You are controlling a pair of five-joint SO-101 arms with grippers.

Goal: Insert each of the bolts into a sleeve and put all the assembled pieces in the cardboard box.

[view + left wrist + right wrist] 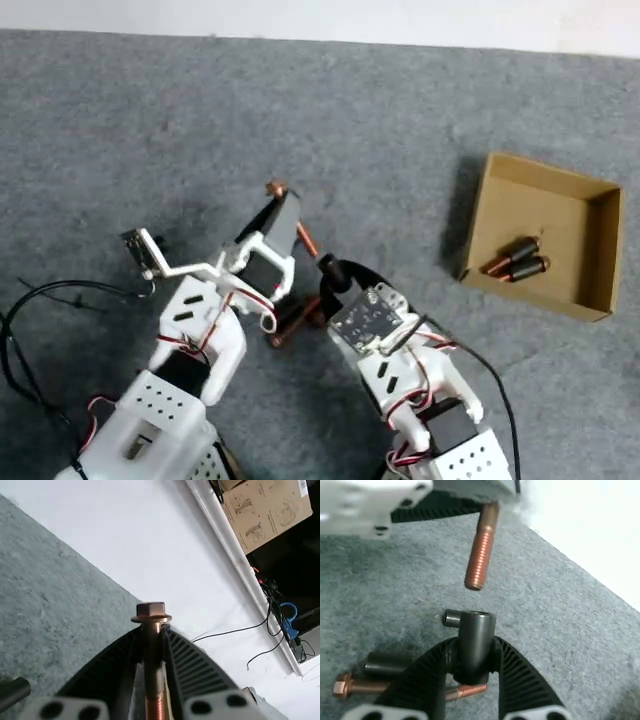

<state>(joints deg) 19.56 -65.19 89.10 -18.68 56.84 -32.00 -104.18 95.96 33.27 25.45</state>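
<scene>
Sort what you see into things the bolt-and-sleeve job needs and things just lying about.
Job: held bolt, held sleeve, loose bolt, loose sleeve, cardboard box, assembled pieces inside it.
Lying about: brown carton, floor cables.

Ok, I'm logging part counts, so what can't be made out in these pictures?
High view: the loose bolt lies mostly under the arms.
Left wrist view: the held bolt runs past the edge.
</scene>
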